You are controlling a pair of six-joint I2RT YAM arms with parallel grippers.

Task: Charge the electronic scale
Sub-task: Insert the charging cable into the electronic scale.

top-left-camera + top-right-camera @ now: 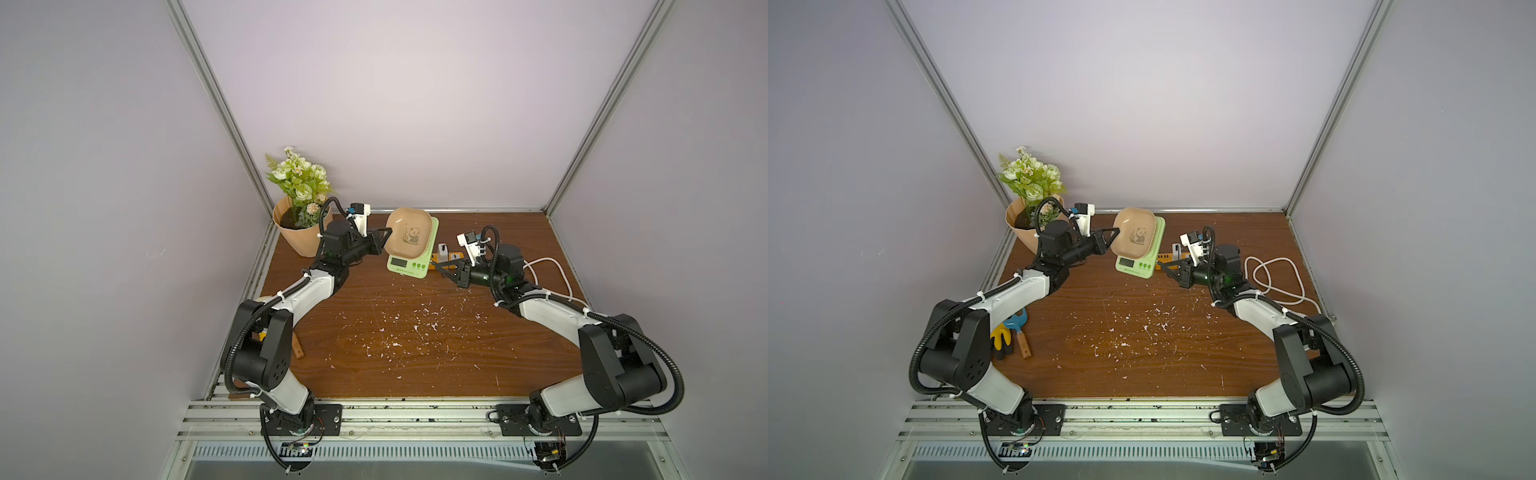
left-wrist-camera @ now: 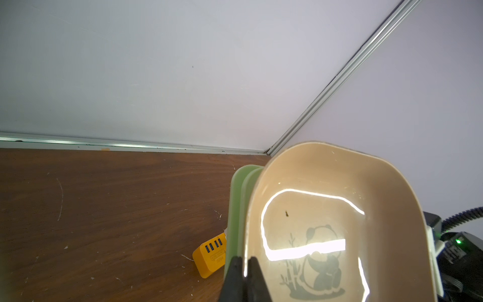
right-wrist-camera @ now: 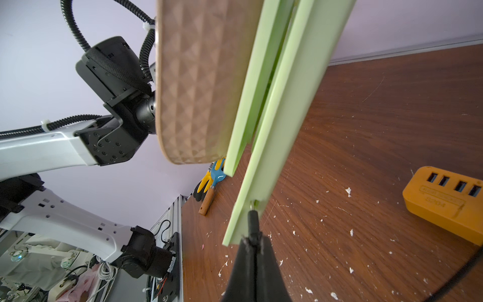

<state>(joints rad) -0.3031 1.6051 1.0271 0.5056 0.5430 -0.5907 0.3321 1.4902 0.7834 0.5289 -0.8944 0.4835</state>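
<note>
The scale is a small slab of smooth, light-green plastic with a grey screen and green buttons on its near face. It is held up over the back of the dark, wood-grain table, whose top is scratched and flecked with white chips. On it is a beige, glossy tray, a rounded square with a raised rim and a panda drawn inside. The right wrist view shows the tray's underside embossed with a diamond pattern, and the scale as 2 flat green layers with a slot between them. The tray is tilted, held up together with the scale. The left gripper reaches in from the left side, its 2 black fingers pinched together on the tray's rim. The right gripper meets the scale's opposite edge, its tapered black fingers closed on a thin black plug. The plug's metal tip is at a small notch in that edge; whether it is seated cannot be told. On the table below, behind the right gripper, lies a blocky orange strip with 4 blue ports in a row.
</note>
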